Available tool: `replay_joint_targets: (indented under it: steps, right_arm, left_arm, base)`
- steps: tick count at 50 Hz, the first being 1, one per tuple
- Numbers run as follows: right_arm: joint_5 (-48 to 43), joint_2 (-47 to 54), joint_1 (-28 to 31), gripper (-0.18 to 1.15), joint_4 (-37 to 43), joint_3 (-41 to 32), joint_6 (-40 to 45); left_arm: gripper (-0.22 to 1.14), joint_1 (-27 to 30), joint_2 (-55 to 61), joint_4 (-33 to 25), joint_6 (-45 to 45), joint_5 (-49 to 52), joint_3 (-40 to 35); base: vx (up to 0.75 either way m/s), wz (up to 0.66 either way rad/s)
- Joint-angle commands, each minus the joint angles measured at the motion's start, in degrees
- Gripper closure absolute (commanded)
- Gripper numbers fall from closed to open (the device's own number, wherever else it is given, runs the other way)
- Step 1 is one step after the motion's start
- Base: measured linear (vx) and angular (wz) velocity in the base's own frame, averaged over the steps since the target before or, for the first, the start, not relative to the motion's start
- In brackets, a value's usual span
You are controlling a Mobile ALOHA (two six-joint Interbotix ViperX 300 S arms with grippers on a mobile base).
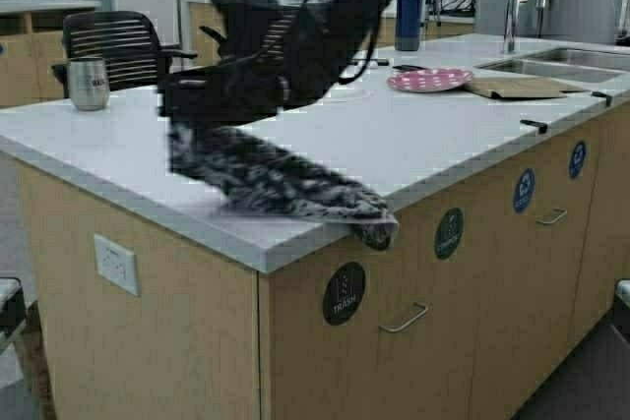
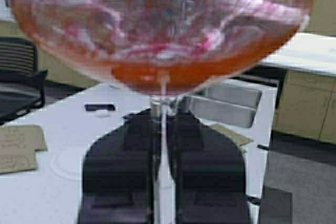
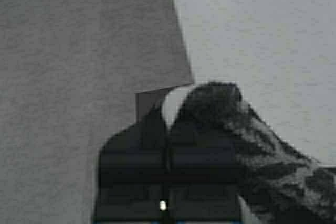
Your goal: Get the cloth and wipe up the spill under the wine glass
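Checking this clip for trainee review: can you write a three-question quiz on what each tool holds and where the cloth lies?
1. True or false: the left tool is shut on the stem of the wine glass.
2. What does the right tool hold? A) a sponge B) the cloth C) a spoon
3. Fill in: the cloth's free end hangs over the counter's ____.
Key: 1 true; 2 B; 3 edge.
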Motion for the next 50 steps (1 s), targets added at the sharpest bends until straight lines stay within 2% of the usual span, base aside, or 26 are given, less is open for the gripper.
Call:
replay_joint_targets:
  steps: [1, 6, 10, 23, 30, 40, 50]
  right_arm:
    - [1.2, -0.2, 2.8, 0.91, -0.3, -6.2, 0.0]
    - [3.0, -0.2, 1.9, 0.91, 0.0, -9.1, -0.4]
    - [3.2, -0.8, -0.9, 0.91, 0.2, -8.4, -0.3]
    - [2.1, -3.6, -14.2, 0.91, 1.5, 1.8, -0.1]
    - [1.3, -3.6, -19.1, 0.91, 1.5, 5.5, -0.2]
    - [0.9, -3.0, -23.0, 0.91, 1.6, 7.2, -0.4]
    - [0.9, -3.3, -25.0, 0.91, 1.5, 9.7, -0.3]
  left_arm:
    - [0.76, -0.1, -0.5, 0.2, 0.0, -0.4, -1.7]
    - [0.76, 0.0, -0.2, 0.2, -0.1, -0.4, -1.6]
    - [0.76, 0.0, 0.4, 0.2, 0.0, -0.4, -1.6]
    - [0.76, 0.0, 4.7, 0.3, -0.8, -1.2, -0.6]
    - [0.76, -0.2, 7.6, 0.3, -2.0, -2.9, -0.3]
    - [0.77, -1.4, 12.9, 1.1, -3.5, -6.6, 1.3]
    - [0.77, -2.7, 19.9, 4.5, -3.7, -15.6, 2.8]
  base:
    - [0.00, 0.00]
    - [0.00, 0.00]
    - [0.00, 0.00]
    - [0.00, 0.00]
    - [0.00, 0.00]
    - [0.00, 0.00]
    - [0.00, 0.00]
